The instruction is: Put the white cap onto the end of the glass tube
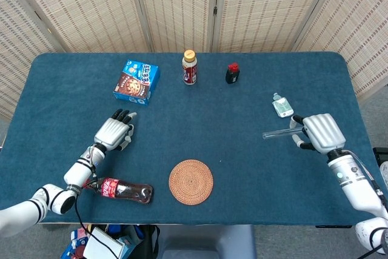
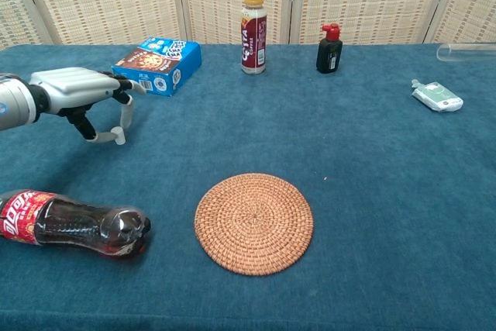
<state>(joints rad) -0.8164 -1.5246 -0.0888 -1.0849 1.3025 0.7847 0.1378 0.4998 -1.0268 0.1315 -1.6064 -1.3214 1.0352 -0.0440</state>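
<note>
Taking the round woven rattan coaster (image 1: pixel 191 181) at the near middle of the table as the landmark, the left hand (image 1: pixel 113 131) hangs well to its left and a little further back, over the blue cloth. In the chest view its thumb and a fingertip (image 2: pixel 125 118) close round the small white plastic cap (image 2: pixel 118 136); the cap looks pinched, though whether it is lifted clear of the cloth cannot be told. The cap should be very light, rigid and easy to flick away, so a pinch across its sides, leaving the open mouth free, seems the sensible hold.

Nearer than that hand, left of the coaster, a dark cola bottle with a red label (image 1: pixel 123 190) lies on its side. Behind and left of the coaster sits a blue biscuit box (image 1: pixel 136 81).

Far to the right of the coaster, the right hand (image 1: pixel 320 132) is closed on the clear glass tube (image 1: pixel 277 131), which sticks out level towards the coaster with its open end free. Glass is stiff, smooth and brittle: it wants a firm but gentle hold near the middle, and the cap pushed straight along its axis.
</note>
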